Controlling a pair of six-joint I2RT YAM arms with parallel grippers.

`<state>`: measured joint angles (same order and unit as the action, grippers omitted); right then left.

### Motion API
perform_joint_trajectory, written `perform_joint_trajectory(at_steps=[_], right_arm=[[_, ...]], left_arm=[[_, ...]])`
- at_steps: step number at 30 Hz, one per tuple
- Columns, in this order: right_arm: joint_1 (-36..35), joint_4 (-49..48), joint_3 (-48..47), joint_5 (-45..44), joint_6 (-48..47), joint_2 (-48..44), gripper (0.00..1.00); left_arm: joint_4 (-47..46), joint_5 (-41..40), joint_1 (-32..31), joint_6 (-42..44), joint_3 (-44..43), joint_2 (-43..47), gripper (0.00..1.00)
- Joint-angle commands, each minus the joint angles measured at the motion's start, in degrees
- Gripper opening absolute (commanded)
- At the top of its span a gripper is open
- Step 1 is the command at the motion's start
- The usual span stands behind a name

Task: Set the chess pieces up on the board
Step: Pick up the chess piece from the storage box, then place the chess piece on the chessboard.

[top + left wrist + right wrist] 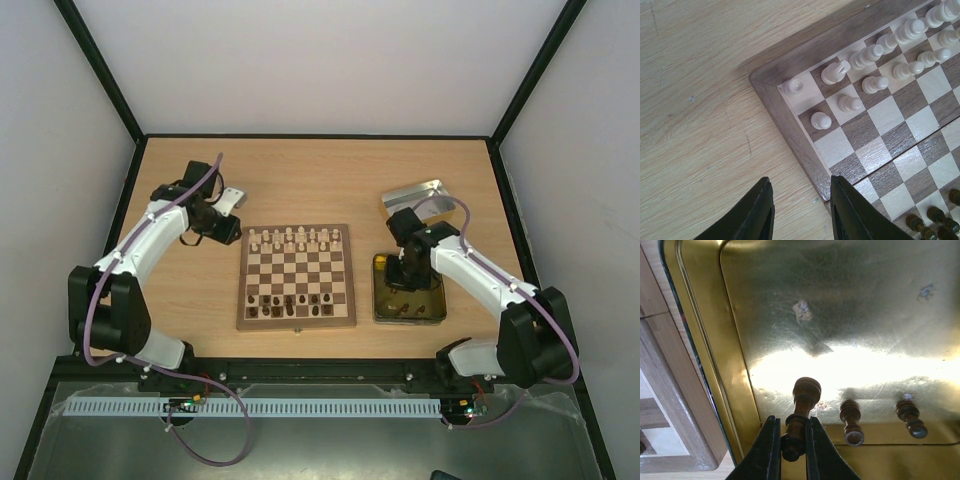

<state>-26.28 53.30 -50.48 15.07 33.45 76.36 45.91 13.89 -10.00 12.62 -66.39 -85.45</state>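
Worktop [300, 180] from the left: my left jaws hang part open and empty, just off the board's [297, 322] far-left corner. Pale pieces [295, 238] line the board's two far rows, and dark pieces [290, 302] stand along its near side with some squares bare. Right of the board, down in the gold tin [840, 315], my right jaws are closed on the stem of a dark piece [806, 390]. Two more [851, 420] lie beside it on the tin floor.

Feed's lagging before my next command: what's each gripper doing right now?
Left gripper: open, empty, beside the board corner.
Right gripper: shut on a dark chess piece inside the gold tin.
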Motion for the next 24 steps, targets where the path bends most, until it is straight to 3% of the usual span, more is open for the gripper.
perform_joint_trajectory(at_steps=[1, 11, 19, 24], right_arm=[[-0.3, 4.3, -3.2, -5.7, 0.6, -0.7, 0.02], [-3.7, 9.9, -12.6, -5.1, 3.9, -1.7, 0.02], [-22.5, 7.9, -23.3, -2.3, 19.1, 3.6, 0.02], [-30.2, 4.9, -26.4, -2.4, 25.0, 7.8, 0.02]], left_arm=[[0.4, 0.2, 0.0, 0.2, 0.8, 2.0, 0.33], [0.5, -0.6, 0.0, -0.1, 0.7, 3.1, 0.32], [0.7, 2.0, -0.1, -0.2, -0.4, 2.9, 0.32], [-0.1, 3.5, 0.0, -0.2, 1.3, 4.6, 0.32]])
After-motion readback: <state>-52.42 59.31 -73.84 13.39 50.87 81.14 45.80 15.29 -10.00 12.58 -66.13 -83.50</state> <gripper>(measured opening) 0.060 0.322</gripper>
